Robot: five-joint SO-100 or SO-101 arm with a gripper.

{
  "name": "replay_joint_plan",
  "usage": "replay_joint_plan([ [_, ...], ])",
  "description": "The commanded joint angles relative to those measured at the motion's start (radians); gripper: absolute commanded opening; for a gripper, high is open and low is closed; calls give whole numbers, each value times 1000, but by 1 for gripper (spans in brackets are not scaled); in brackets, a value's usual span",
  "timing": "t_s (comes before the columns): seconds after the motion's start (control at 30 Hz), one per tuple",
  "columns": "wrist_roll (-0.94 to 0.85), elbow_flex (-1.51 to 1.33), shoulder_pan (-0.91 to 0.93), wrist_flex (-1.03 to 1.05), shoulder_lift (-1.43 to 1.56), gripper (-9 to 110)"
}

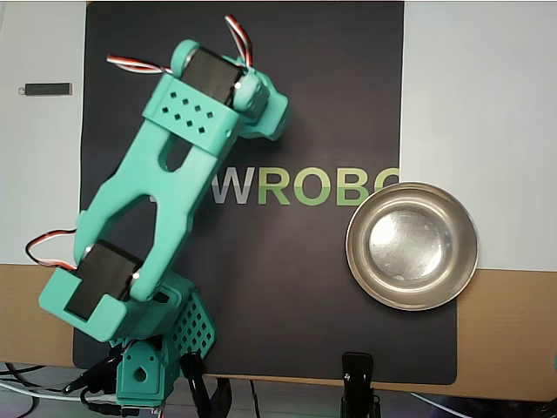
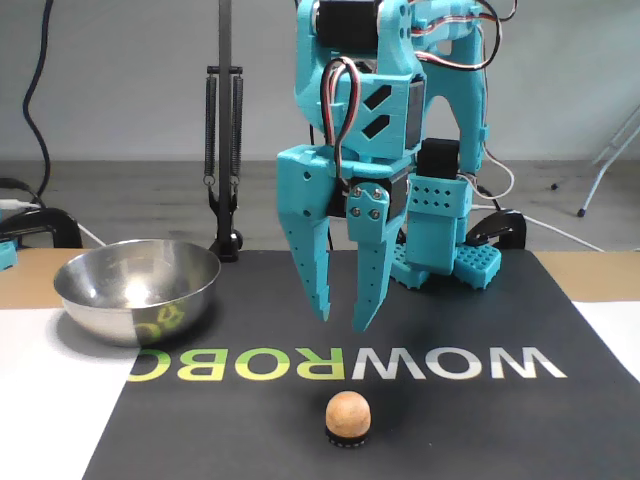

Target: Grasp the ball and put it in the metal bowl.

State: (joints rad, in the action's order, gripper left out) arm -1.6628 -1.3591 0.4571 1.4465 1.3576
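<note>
Covering most of the table (image 1: 513, 340) is one black mat (image 1: 305, 287), flanked by white sheets at both sides in the overhead view; across it runs large lettering, white then green, of which "WROBO" shows from above, while the fixed view shows it upside down as "WOWROBO" with the end hidden under the white sheet; one teal arm (image 1: 165, 187) stretches diagonally over the mat in the overhead view and hides the first letters and the ball beneath it; its base (image 2: 445, 240) stands at the far edge of the mat in the fixed view, with one black clamp (image 1: 359, 379) beside it and a thin black stand (image 2: 224, 150) rising behind; one metal bowl (image 1: 412, 246) sits empty, overlapping the mat's edge, at right from above and at left in the fixed view, well apart from the arm; the gripper (image 2: 340, 318) hangs above the lettering with its two pointed fingers (image 2: 312, 262) narrowly parted, holding nothing; one ball (image 2: 347, 413) rests on a small dark ring on the mat, nearer the fixed camera than the lettering, below the fingertips and apart from them, with nothing between; one small dark bar (image 1: 46, 88) lies on the white sheet at left in the overhead view.
</note>
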Motion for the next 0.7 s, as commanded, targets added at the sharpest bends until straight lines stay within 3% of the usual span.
replay_joint_plan([
  [0.0,-5,40,2,-5,3,36],
  [0.37,-5,40,0,-5,3,37],
  [0.5,-6,40,0,-5,3,51],
  [0.67,-6,40,0,-5,3,52],
])
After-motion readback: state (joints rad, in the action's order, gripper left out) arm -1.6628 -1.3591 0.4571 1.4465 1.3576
